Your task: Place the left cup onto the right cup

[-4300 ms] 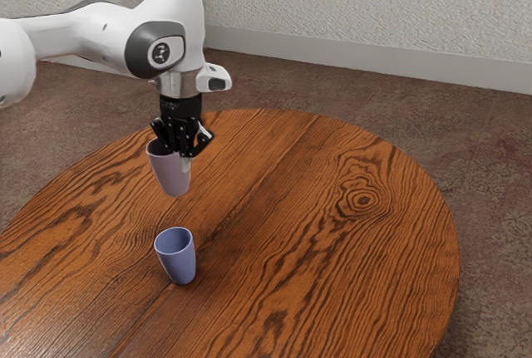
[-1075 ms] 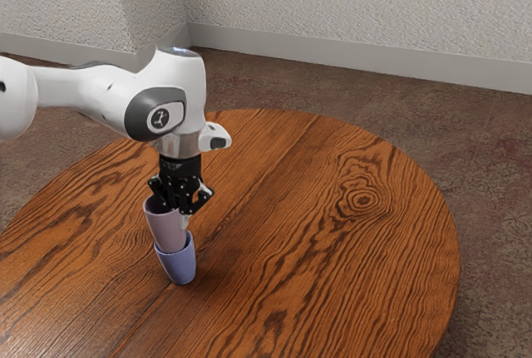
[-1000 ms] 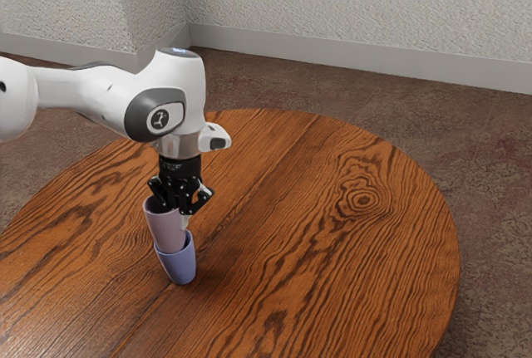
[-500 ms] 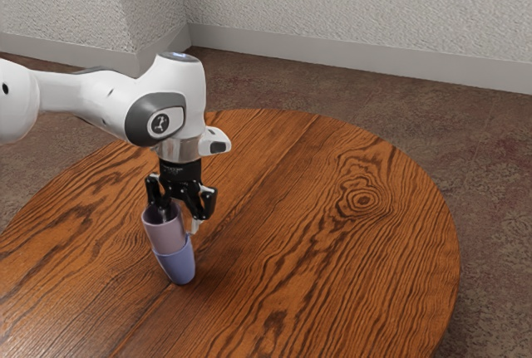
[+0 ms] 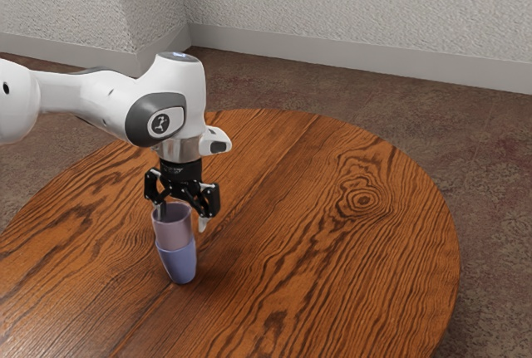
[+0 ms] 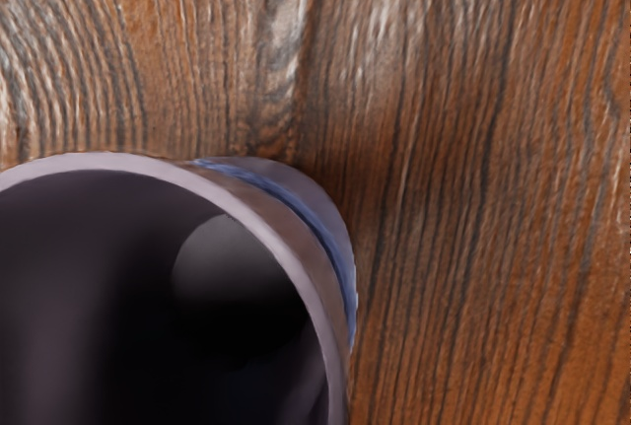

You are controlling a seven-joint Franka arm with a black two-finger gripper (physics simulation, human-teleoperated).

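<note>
The table (image 5: pixel 349 208) is glossy grained wood; the mauve cup (image 5: pixel 173 225) is smooth.

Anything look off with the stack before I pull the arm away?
Nothing stands out. The mauve cup sits nested in the blue cup, both roughly upright on the table. The gripper is open at the mauve cup's rim.

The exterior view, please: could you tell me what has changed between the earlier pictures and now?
The gripper carried the lilac cup down from above the table and into the blue cup, then spread its fingers and let go. The lilac cup now stands nested upright in the blue cup. The blue cup kept its spot on the table.
</note>
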